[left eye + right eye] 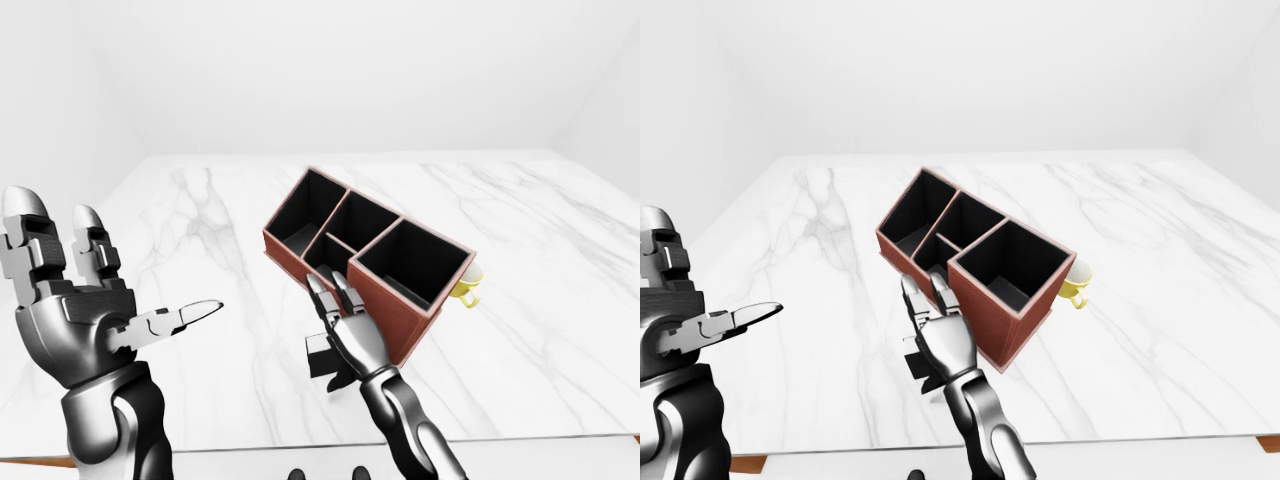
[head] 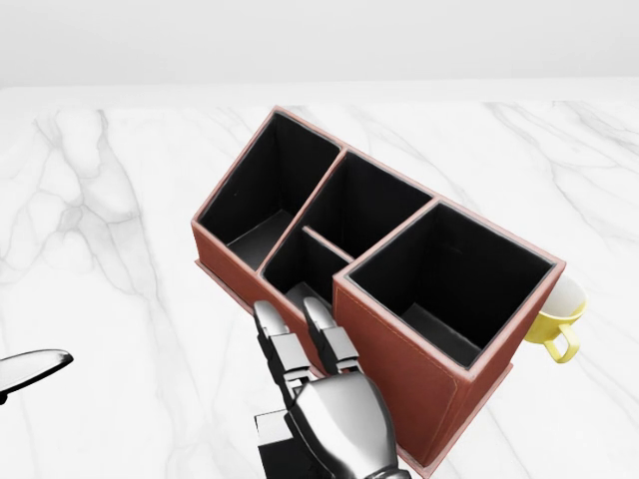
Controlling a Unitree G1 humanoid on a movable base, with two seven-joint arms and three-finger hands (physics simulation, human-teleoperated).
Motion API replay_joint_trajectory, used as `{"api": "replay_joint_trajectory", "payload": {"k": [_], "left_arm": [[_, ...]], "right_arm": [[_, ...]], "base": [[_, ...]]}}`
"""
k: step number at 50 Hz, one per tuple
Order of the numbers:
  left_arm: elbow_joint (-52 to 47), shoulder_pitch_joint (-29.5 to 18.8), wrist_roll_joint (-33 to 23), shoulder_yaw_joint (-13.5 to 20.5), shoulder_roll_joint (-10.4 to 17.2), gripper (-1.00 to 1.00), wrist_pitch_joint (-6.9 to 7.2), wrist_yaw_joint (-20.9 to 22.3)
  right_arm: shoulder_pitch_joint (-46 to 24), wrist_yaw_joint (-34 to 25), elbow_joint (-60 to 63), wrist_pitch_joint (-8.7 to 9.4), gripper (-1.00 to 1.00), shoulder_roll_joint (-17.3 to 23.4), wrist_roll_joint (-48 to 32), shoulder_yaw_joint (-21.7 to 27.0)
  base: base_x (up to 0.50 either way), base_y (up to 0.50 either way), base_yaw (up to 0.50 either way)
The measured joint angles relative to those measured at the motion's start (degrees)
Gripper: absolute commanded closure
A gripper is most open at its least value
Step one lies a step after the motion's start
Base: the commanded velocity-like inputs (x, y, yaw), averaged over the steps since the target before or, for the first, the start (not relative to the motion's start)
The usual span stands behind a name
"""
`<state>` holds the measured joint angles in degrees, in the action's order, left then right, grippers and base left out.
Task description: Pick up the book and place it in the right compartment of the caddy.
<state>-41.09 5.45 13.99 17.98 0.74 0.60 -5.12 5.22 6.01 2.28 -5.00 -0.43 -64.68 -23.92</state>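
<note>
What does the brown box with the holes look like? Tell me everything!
The caddy is a long reddish-brown box, leather-looking, with pale pinkish rims and black insides. It has one big compartment at the head view's right, and three smaller ones to the left. All look empty. It sits slanted on the white marble table. A yellow cup peeks out behind its right end, and the right robot hand is beside its near wall.

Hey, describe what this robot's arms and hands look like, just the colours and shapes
Both are glossy silver metal with black joints. The left hand has blocky, segmented fingers and a tapered, pointed thumb, on a rounded silver-and-black forearm. The right hand has a smooth domed silver back and the same segmented fingers. No cables, markings or sleeves show.
</note>
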Motion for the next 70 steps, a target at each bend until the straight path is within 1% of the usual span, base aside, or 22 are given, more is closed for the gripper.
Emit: {"api": "replay_joint_trajectory", "payload": {"k": [31, 32, 33, 34, 35, 36, 57, 62, 70], "left_arm": [[0.04, 0.09, 0.02, -0.03, -0.04, -1.0, -0.06, 0.05], [0.05, 0.08, 0.03, -0.03, -0.04, -1.0, -0.06, 0.05], [0.06, 0.07, 0.04, -0.02, -0.04, -1.0, -0.06, 0.05], [0.08, 0.07, 0.05, -0.02, -0.03, -1.0, -0.06, 0.04], [0.09, 0.06, 0.05, -0.02, -0.03, -1.0, -0.07, 0.04], [0.1, 0.06, 0.06, -0.01, -0.03, -1.0, -0.07, 0.04], [0.31, 0.0, 0.14, 0.01, 0.03, -1.0, -0.19, 0.03], [0.14, 0.05, 0.24, 0.05, 0.02, -1.0, -0.01, 0.05], [0.08, 0.15, 0.2, -0.01, -0.05, -1.0, 0.03, 0.13]], "right_arm": [[-1.46, 0.15, -7.86, 0.0, -1.0, -0.94, 0.27, 0.69], [-1.46, 0.16, -8.02, 0.0, -0.27, -0.95, 0.26, 0.67], [-1.47, 0.2, -8.16, 0.0, 0.19, -0.96, 0.26, 0.66], [-1.47, 0.21, -8.32, 0.0, 0.19, -0.97, 0.24, 0.64], [-1.46, 0.21, -8.47, 0.0, 0.91, -0.97, 0.22, 0.61], [-1.54, 0.41, -8.41, 0.0, 1.0, -0.98, 0.14, 0.63], [-1.68, -0.35, -8.04, 0.0, 1.0, -1.14, -0.13, -0.04], [-0.99, -1.05, -6.74, 0.0, 1.0, -0.94, 0.03, -0.06], [0.46, -3.45, -1.38, 0.0, 1.0, -0.48, 2.8, -0.17]], "base": [[0.0, 0.0, 0.0], [0.0, 0.0, 0.0], [0.0, 0.0, 0.0], [0.0, 0.0, 0.0], [0.0, 0.0, 0.0], [0.0, 0.0, 0.0], [0.0, 0.0, 0.0], [0.0, 0.0, 0.0], [0.0, 0.0, 0.0]]}}
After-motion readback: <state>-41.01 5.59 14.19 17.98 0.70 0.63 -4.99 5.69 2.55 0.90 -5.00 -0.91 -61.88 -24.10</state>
